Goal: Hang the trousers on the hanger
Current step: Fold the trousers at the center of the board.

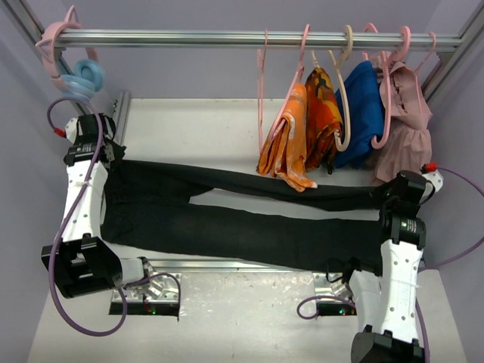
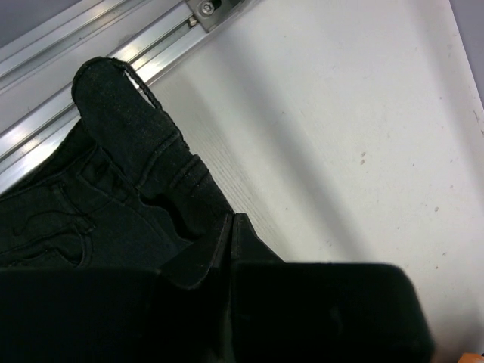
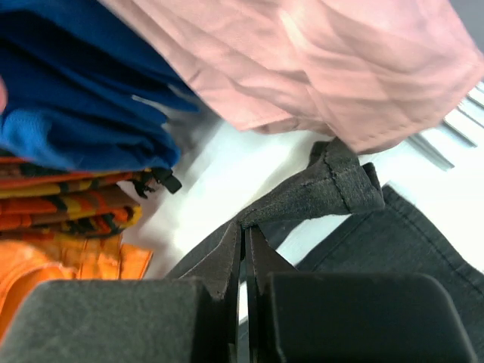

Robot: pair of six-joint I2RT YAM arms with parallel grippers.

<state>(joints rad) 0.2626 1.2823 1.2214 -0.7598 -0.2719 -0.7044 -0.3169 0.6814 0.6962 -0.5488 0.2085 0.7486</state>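
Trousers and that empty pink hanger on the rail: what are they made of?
The trousers: a matte black woven cloth, likely denim or cotton twill, judging by the grainy weave and raised stitched seams. The hanger: thin, pale pink, probably plastic or coated wire; too slender here to tell which.

You can read no words, numbers or signs in any of these views. The trousers [image 1: 227, 231] show only plain black cloth and seams. The orange cloths [image 1: 318, 121] on the rail show a pattern with no letters in it.
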